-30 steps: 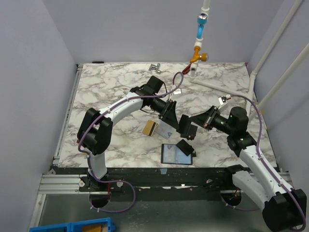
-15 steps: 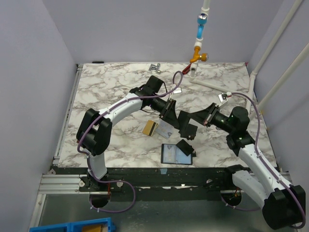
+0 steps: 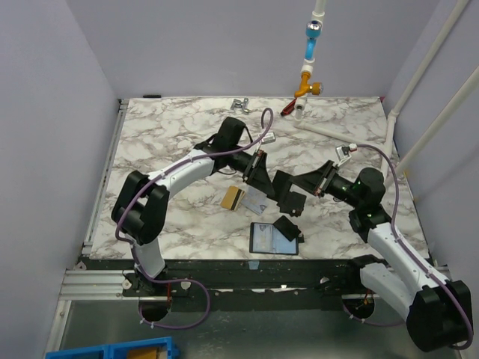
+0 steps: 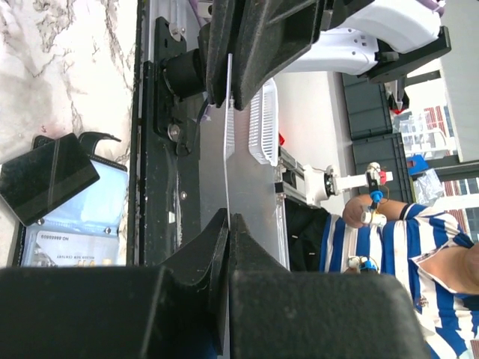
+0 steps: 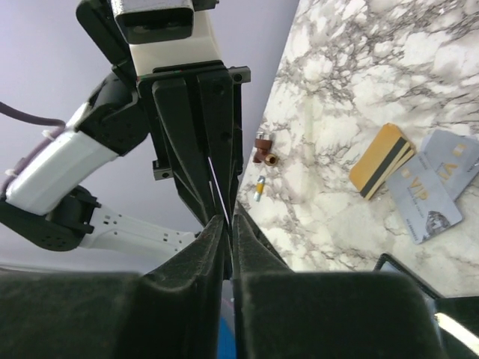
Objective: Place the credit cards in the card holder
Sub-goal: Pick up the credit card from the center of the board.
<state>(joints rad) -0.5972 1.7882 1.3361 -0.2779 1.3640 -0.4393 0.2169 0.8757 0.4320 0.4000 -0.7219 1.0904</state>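
My two grippers meet tip to tip above the table's middle. A thin black card (image 4: pixel 227 142) stands edge-on between them. The left gripper (image 4: pixel 228 217) (image 3: pixel 268 179) is shut on one end of it. The right gripper (image 5: pixel 228 218) (image 3: pixel 293 179) has its fingers barely parted around the other end. On the marble lie a gold-tan credit card (image 3: pixel 233 197) (image 5: pixel 382 158) with a dark stripe and a grey-blue one (image 3: pixel 258 202) (image 5: pixel 426 198). The card holder (image 3: pixel 268 239) (image 4: pixel 82 224) lies open near the front edge, its bluish lining up.
A small black case (image 3: pixel 288 226) (image 4: pixel 45 176) rests at the card holder's far corner. At the back stand a brass fitting (image 3: pixel 307 86), a metal clip (image 3: pixel 241 103) and a white pipe (image 3: pixel 340 131). The black front rail (image 3: pixel 247 273) borders the table.
The left gripper has closed onto the card that the right gripper was holding up. The right fingers have eased apart a little. The left elbow has shifted slightly outwards.
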